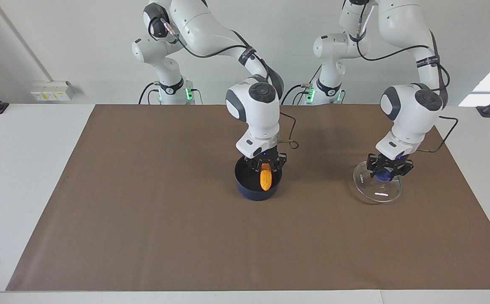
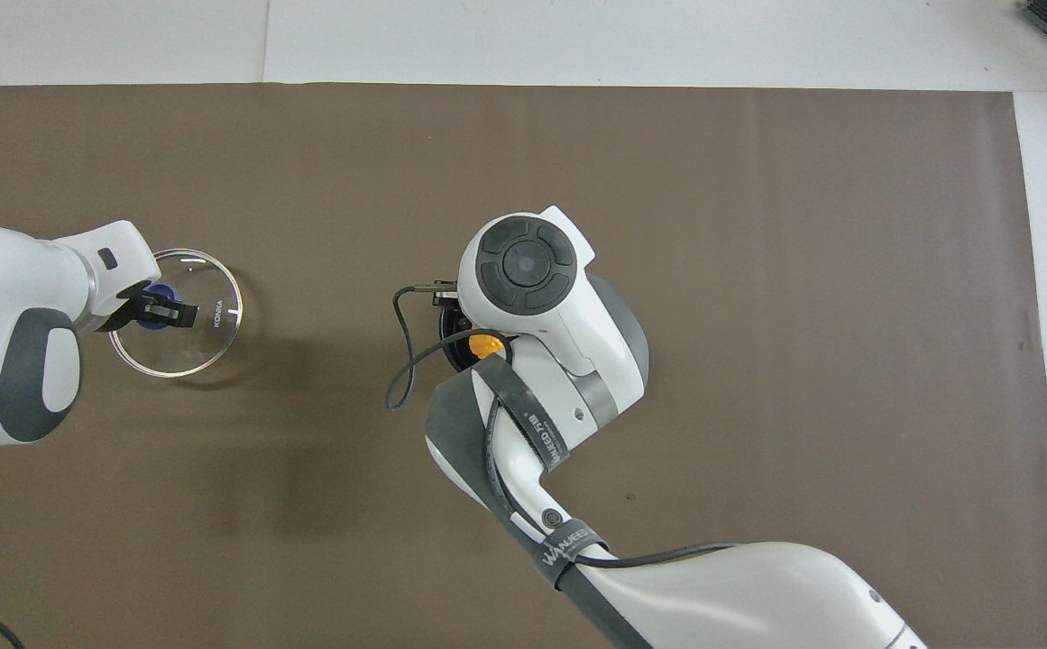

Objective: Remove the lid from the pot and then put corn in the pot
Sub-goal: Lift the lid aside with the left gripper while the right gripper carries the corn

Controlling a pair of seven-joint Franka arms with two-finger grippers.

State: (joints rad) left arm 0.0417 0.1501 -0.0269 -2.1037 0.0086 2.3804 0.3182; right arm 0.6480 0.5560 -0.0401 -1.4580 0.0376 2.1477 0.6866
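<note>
While the right hand point(image 1: 266, 165) grips the corn point(image 1: 266, 177) over the pot point(image 1: 258, 181), release centrally; left hand point(image 1: 389, 168), at 3 o'clock, clamps the lid point(image 1: 377, 183).

Two glossy white arms, dark grey joint caps, black pincers, looping black cables, black lettered straps, green base lights

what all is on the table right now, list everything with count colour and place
pot: one, dark blue, mid-table on the mat
corn: one, yellow-orange, held upright over the pot's inside
lid: one, clear glass with blue knob, tilted, toward the left arm's end
mat: one, brown, covers the table
right gripper: one, black, shut on the corn over the pot
left gripper: one, black, shut on the lid's knob
</note>
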